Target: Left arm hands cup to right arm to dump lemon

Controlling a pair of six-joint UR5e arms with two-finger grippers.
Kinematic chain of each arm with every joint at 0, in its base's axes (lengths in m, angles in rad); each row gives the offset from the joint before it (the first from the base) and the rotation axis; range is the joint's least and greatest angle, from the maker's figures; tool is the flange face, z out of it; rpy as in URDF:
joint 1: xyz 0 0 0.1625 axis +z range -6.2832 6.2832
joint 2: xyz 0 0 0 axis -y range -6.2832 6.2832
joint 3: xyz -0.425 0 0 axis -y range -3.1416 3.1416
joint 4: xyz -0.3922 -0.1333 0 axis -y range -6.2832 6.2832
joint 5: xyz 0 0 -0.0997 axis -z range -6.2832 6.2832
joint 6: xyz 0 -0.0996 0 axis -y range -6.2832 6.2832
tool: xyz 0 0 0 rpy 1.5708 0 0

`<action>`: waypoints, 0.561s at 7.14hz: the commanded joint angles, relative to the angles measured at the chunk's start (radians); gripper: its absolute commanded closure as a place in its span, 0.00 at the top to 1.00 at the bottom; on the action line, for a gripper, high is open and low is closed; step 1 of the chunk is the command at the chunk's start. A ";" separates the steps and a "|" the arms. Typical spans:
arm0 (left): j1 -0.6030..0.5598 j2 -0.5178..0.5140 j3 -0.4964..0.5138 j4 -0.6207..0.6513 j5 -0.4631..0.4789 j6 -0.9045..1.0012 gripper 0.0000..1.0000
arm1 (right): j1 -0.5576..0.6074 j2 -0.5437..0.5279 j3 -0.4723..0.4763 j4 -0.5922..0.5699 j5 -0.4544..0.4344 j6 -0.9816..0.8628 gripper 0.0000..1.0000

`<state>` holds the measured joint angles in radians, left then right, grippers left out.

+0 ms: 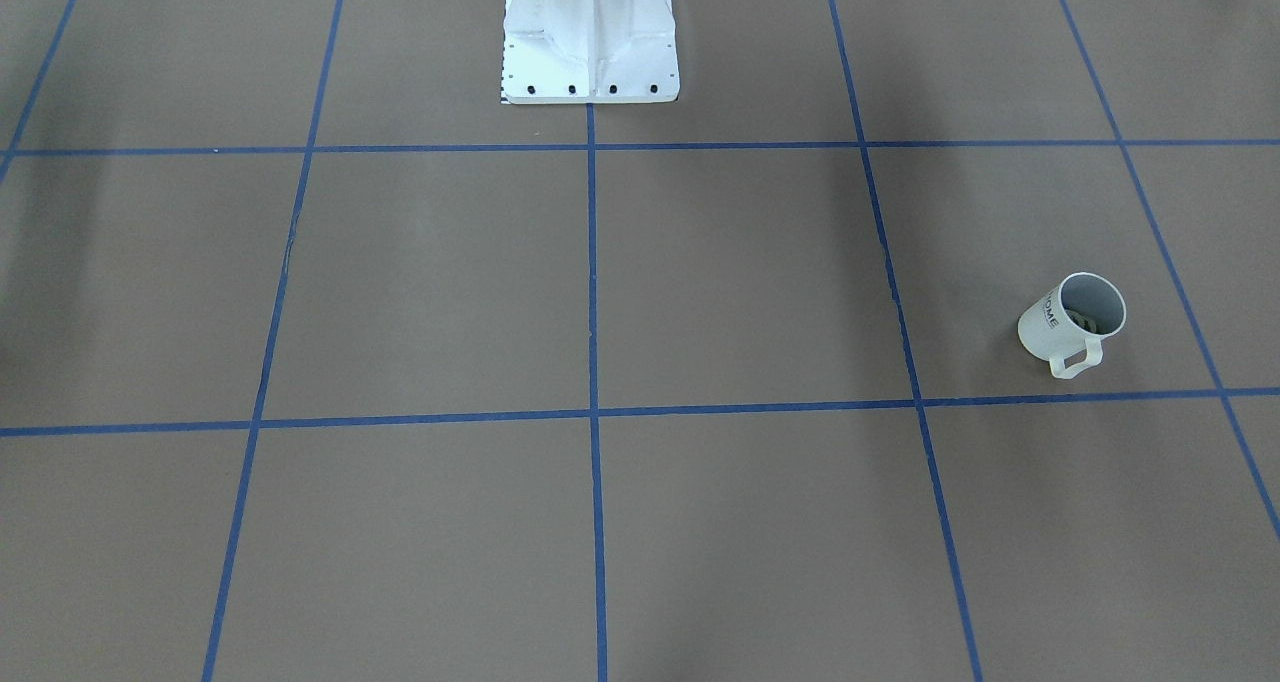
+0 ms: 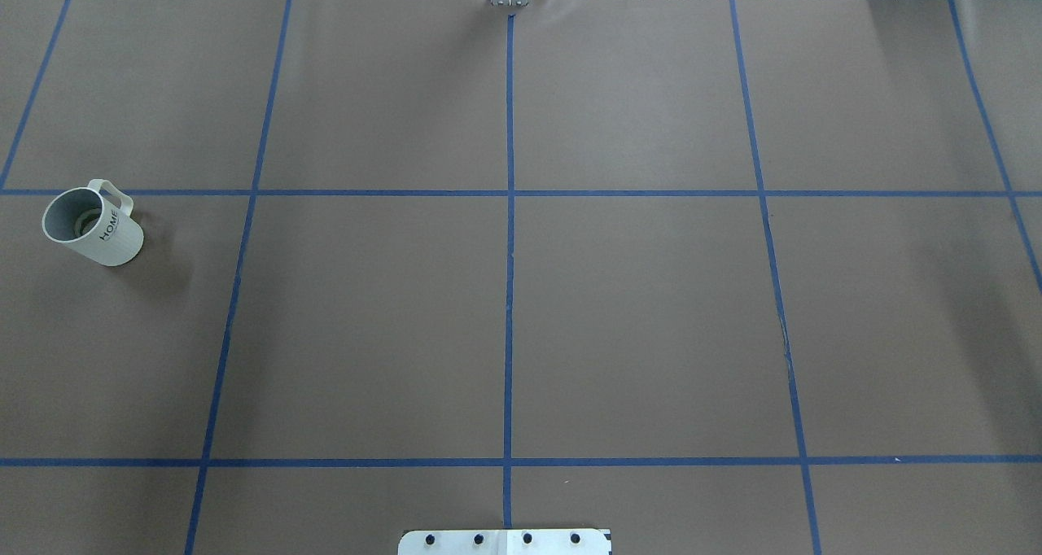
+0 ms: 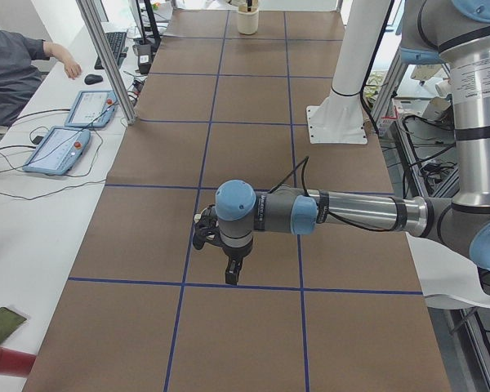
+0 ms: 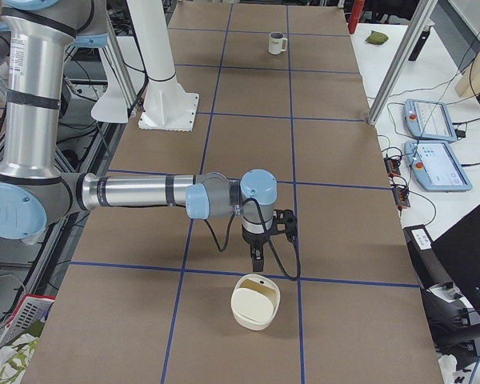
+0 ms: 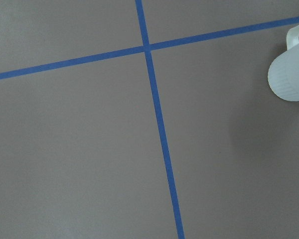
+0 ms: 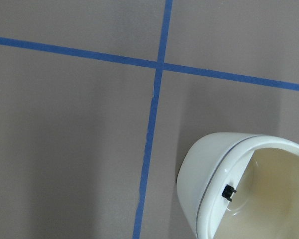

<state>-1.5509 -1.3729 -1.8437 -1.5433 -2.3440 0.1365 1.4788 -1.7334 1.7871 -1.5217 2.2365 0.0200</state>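
The table (image 2: 635, 319) is covered in brown paper and ruled into large squares by blue tape (image 2: 509, 294). A white pedestal (image 1: 590, 32) is bolted to it at the robot's edge.

The left arm (image 3: 351, 214) lies stretched out level above the paper with its wrist turned down. The left gripper (image 3: 231, 276) appears only in the side view, so I cannot tell how its fingers are set. The right arm (image 4: 136, 192) reaches out level in the same way. The right gripper (image 4: 258, 262) points down just beside a cream-white bowl (image 4: 256, 304), and I cannot tell its finger spacing either. The bowl sits mouth up on the paper near the table's end on the robot's right, and it fills the lower right corner of the right wrist view.

The cup (image 2: 91, 225) stands upright and alone on the robot's left side of the table, well apart from the bowl. It sits just on the robot's side of a cross line of tape. It is a white mug with a round open mouth and a smooth wall. "HOME" runs in black letters up its side. Its squarish loop handle points away from the robot, toward that tape line. In the left wrist view the cup is cut off by the right edge, so only the smooth wall and part of the handle show.

The lemon (image 1: 1086, 318) is a dull yellowish lump low inside the cup. It is in shadow, and its outline is unclear.
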 commanded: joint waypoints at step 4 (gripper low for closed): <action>0.002 -0.011 -0.003 0.000 0.009 -0.012 1.00 | 0.002 0.002 0.020 0.000 -0.002 -0.009 1.00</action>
<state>-1.5505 -1.3759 -1.8468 -1.5433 -2.3359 0.1325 1.4797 -1.7295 1.7936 -1.5217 2.2358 0.0174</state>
